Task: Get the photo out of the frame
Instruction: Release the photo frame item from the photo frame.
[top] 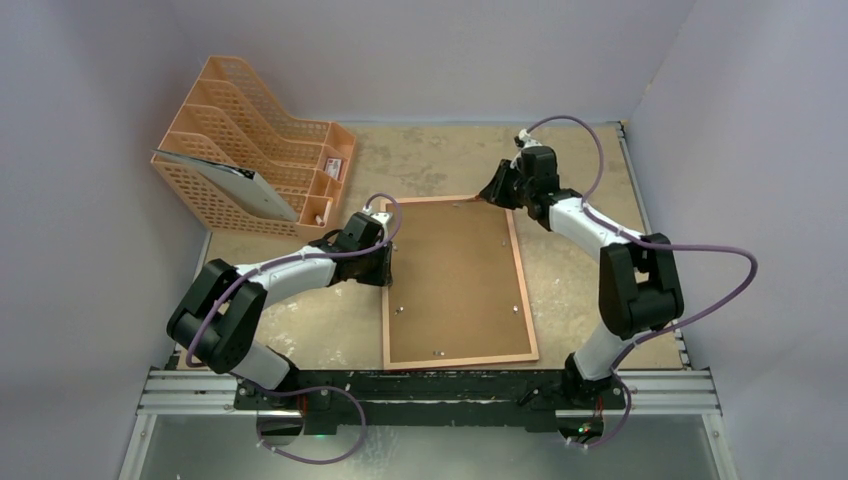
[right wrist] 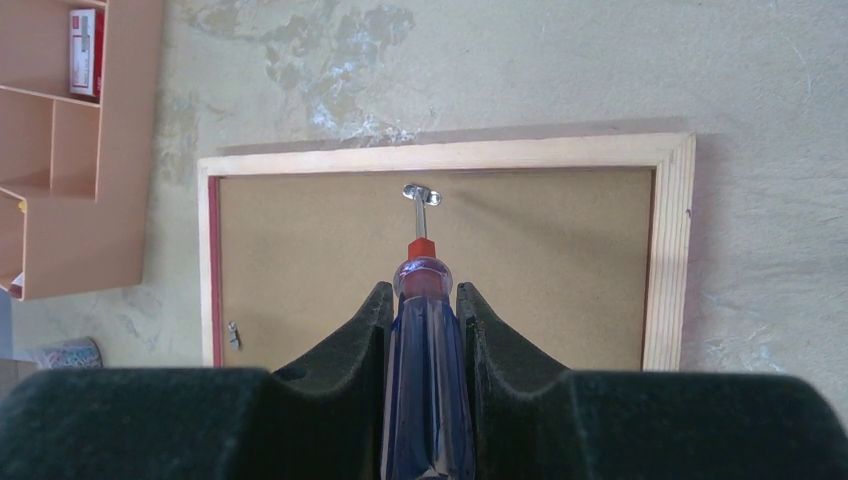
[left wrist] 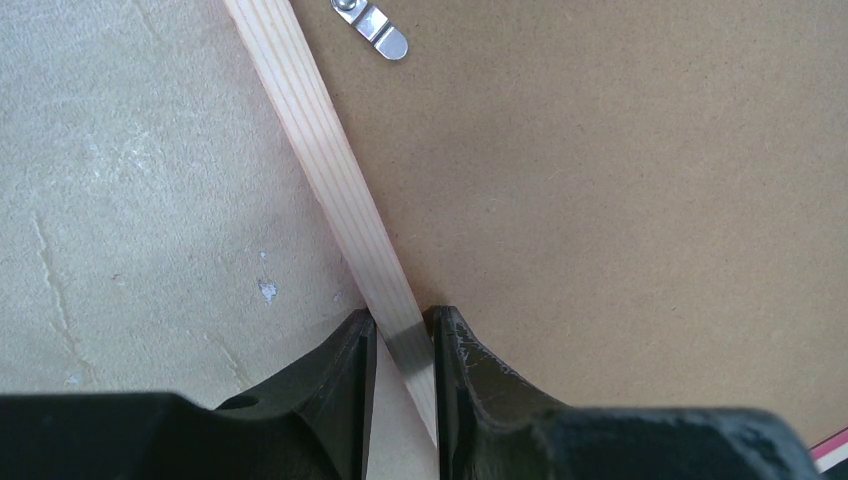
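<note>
Top external: frame (top: 455, 285) face-down, front hidden

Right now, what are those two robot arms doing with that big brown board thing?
The frame lies face down on the table, with its brown backing board facing up. The left gripper pinches the frame's left wooden edge. The right gripper holds a screwdriver, its tip at a small metal clip on the far edge of the backing. The backing is in place, so the photo cannot be seen.
</note>
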`<act>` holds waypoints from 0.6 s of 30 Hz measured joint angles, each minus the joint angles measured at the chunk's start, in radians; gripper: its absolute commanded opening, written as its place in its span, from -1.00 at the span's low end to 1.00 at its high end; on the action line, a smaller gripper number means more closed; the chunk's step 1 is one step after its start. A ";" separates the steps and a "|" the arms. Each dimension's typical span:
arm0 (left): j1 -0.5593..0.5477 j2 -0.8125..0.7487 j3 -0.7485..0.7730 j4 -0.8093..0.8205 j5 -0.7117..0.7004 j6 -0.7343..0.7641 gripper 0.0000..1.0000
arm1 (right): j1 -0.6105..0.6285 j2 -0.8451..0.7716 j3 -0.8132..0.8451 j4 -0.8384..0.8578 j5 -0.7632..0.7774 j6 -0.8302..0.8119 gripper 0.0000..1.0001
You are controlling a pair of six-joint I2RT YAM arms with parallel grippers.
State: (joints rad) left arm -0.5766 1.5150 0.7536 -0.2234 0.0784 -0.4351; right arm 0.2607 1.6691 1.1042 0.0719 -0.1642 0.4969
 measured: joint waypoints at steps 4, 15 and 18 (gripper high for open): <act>0.000 0.000 0.000 0.001 0.000 0.000 -0.93 | 0.000 0.024 0.000 0.002 -0.010 -0.005 -1.00; 0.000 0.000 0.000 0.001 0.000 0.000 -0.94 | 0.000 0.035 0.000 -0.006 -0.030 -0.043 -1.00; 0.000 0.000 0.000 0.001 0.000 0.000 -0.94 | 0.000 0.035 0.000 -0.016 -0.045 -0.060 -1.00</act>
State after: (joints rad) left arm -0.5770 1.5146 0.7532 -0.2222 0.0784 -0.4351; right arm 0.2607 1.7046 1.1042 0.0555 -0.2089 0.4366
